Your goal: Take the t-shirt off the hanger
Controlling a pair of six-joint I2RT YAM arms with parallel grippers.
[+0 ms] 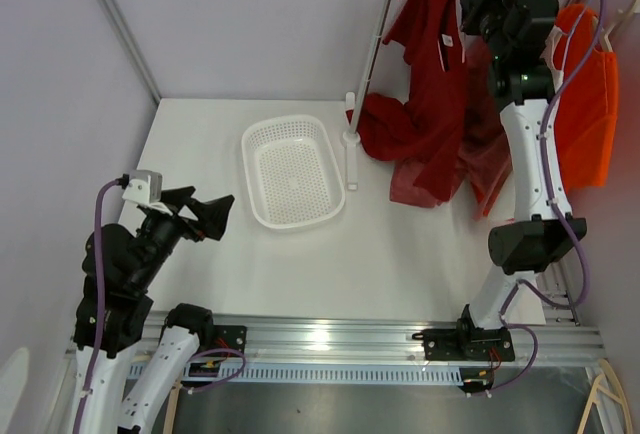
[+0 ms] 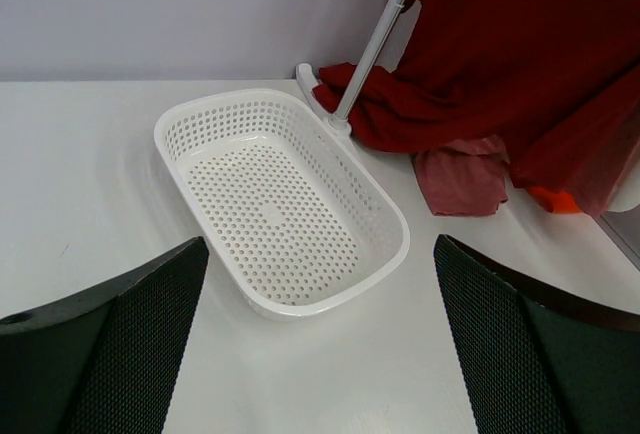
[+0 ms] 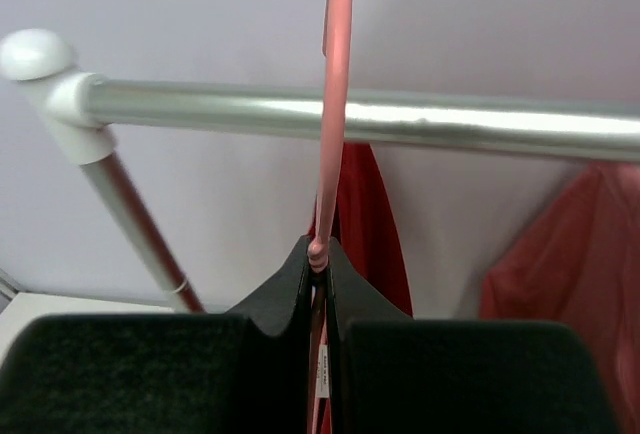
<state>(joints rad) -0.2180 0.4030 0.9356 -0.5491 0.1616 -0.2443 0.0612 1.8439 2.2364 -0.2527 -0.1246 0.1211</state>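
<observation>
Right gripper was up at the rail, clenched on the neck of the pink hanger. Fingers were pinched tight with the neck between them, just under the hook. Hook ran up and over the rail, near its left end cap.

Shirt was red and on the rack, hung right under that gripper. In the wrist view the red cloth dropped straight down behind the fingers. Couldn't see the hanger's shoulders, so can't say how the shirt sat on them. Upper part hung beside the right arm. Lower part slumped onto the table in a heap against the foot of the pole, on its right side.

Orange garment hung from the same rail, on the far side of the right arm from the shirt.

Left gripper was released, jaws spread wide, nothing between them. It sat high over the near-left of the table, well apart from the shirt, facing the basket. Basket was white and perforated, flat on the table, its far corner just beside the pole foot.
</observation>
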